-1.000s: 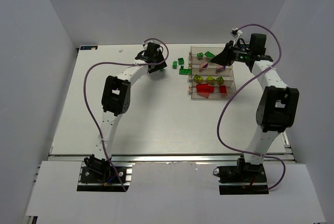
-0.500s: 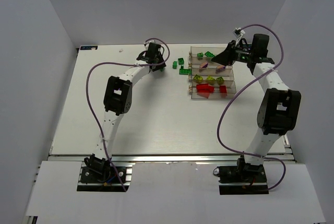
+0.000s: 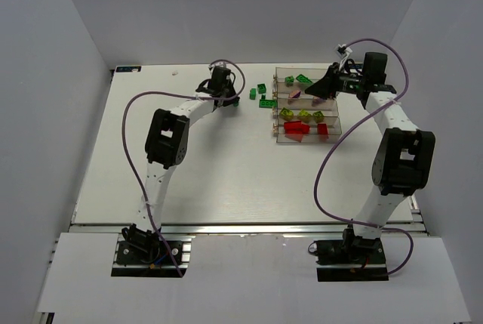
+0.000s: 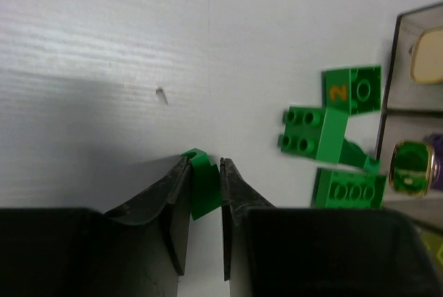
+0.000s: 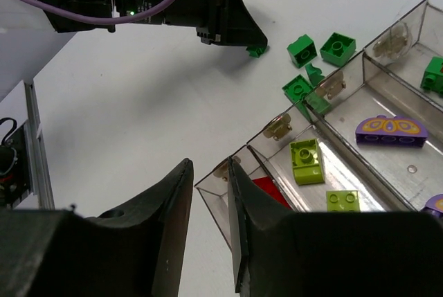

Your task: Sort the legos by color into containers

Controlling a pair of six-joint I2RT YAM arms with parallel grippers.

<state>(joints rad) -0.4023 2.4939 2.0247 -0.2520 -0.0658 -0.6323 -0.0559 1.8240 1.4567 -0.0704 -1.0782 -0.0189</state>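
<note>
1. In the containers (image 3: 275,112), from far bin to near: green bricks (image 3: 296,79), purple bricks (image 3: 295,94), yellow-green bricks (image 3: 304,115), red bricks (image 3: 300,129).
2. Left gripper (image 4: 205,164) is clamped on a green brick (image 4: 202,193), low at the table (image 3: 189,158), left of the containers.
3. Right gripper (image 5: 210,169) is above the containers, jaws slightly apart and empty.

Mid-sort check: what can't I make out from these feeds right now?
Left wrist view: the left claw pinches a green brick; its fingers hide the brick's lower half.
Right wrist view: a finger of the right claw covers most of a red brick; the containers run off the right edge.
Top view: the right claw overhangs the containers, and the sorted bricks are too small to count.
</note>
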